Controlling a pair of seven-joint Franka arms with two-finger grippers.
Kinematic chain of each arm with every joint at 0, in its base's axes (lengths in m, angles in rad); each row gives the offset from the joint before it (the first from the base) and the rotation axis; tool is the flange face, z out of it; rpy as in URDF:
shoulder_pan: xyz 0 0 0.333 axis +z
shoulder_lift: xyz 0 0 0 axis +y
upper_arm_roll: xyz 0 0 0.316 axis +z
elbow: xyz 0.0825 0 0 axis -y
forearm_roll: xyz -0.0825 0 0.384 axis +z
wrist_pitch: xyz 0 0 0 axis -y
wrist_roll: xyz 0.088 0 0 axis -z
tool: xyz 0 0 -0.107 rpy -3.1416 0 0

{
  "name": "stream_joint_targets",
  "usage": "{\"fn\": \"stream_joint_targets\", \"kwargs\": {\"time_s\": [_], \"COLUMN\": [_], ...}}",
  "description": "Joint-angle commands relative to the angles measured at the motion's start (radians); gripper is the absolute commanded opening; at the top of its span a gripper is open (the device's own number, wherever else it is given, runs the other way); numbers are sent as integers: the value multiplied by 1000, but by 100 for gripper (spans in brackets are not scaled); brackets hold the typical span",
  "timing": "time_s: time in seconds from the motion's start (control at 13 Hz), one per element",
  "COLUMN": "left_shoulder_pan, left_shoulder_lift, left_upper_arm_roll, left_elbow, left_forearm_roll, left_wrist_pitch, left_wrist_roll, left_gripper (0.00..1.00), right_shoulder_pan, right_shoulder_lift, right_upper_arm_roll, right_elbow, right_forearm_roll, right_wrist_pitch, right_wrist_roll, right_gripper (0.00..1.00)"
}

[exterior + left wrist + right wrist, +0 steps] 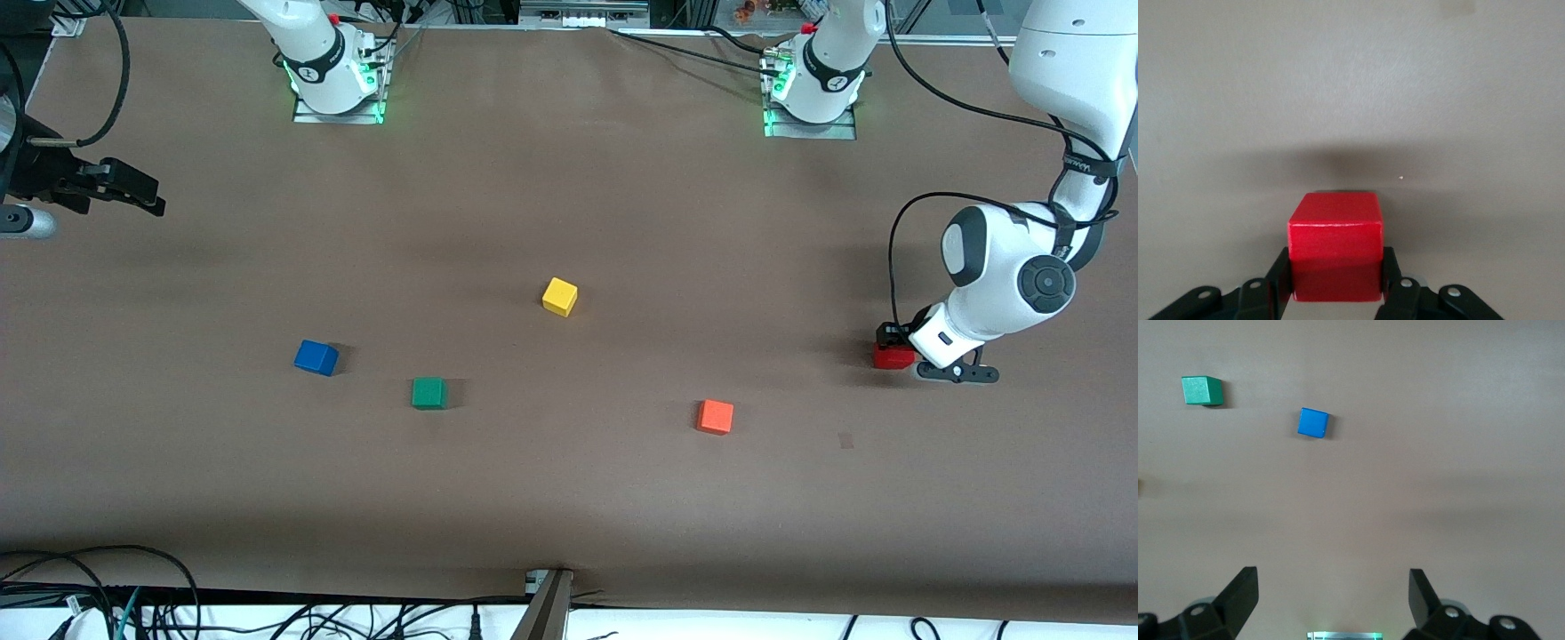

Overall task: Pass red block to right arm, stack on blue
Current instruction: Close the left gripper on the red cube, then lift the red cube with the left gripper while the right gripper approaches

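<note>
The red block hangs just over the table at the left arm's end. My left gripper holds it. In the left wrist view the red block fills the gap of the left gripper, and both fingers press its sides. The blue cube lies toward the right arm's end and also shows in the right wrist view. My right gripper hangs open and empty over the table's edge at the right arm's end, fingers wide apart in its wrist view.
A green cube lies beside the blue one, a little nearer the front camera. A yellow cube sits mid-table. An orange cube lies nearer the front camera, between the green cube and the red block.
</note>
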Motion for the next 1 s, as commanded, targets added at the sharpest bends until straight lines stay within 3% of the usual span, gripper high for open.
{"fn": "stream_joint_targets", "kwargs": {"time_s": [0.0, 0.23, 0.46, 0.62, 0.93], "left_shoulder_pan": [10, 16, 37, 39, 37], "left_shoulder_lift": [-47, -73, -113, -122, -116], "left_upper_arm_roll": [-8, -24, -94, -114, -117], "left_elbow": [5, 12, 13, 18, 41], "left_forearm_roll": [-1, -17, -135, -268, -648], "left_wrist_pitch": [-29, -30, -52, -76, -193], "left_wrist_roll": [206, 296, 464, 596, 951], "left_gripper": [0, 0, 0, 0, 0], "right_shoulder_pan": [-11, -4, 9, 11, 26], "right_shoulder_lift": [-8, 24, 75, 134, 262], "right_upper_arm_roll": [10, 20, 28, 30, 30], "right_elbow": [1, -1, -1, -1, -4], "right_forearm_roll": [35, 95, 254, 392, 746], "right_wrist_pitch": [-16, -51, -82, -82, -30], "right_wrist_roll": [10, 1, 14, 14, 15], "right_gripper": [100, 100, 100, 100, 100]}}
